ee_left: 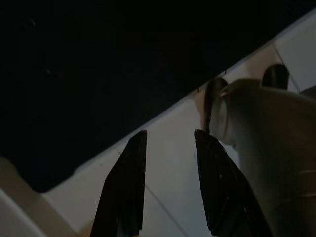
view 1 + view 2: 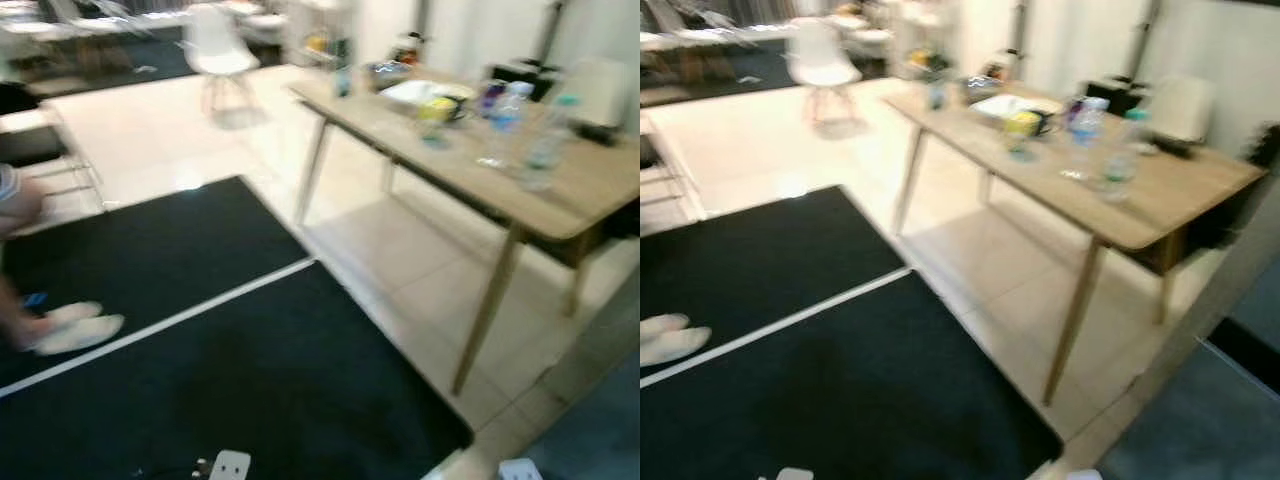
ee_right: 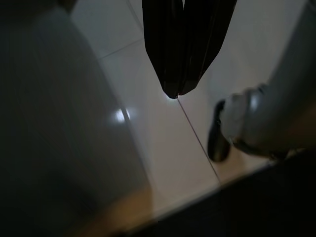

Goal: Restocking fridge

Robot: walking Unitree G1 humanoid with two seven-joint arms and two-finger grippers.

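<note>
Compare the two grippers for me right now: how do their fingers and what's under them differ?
The left gripper has its two black fingers apart with pale floor showing between them; the right gripper has its fingers pressed together to a single tip. The left gripper hangs at the edge of the black mat; the right gripper hangs over pale floor tiles. Both point down at the floor, holding nothing.

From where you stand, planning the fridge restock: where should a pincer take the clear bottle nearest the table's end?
Grip the clear bottle around its mid-body, coming level from the table's open near edge: it stands upright, apart from its neighbours. Blur hides finer detail.
</note>
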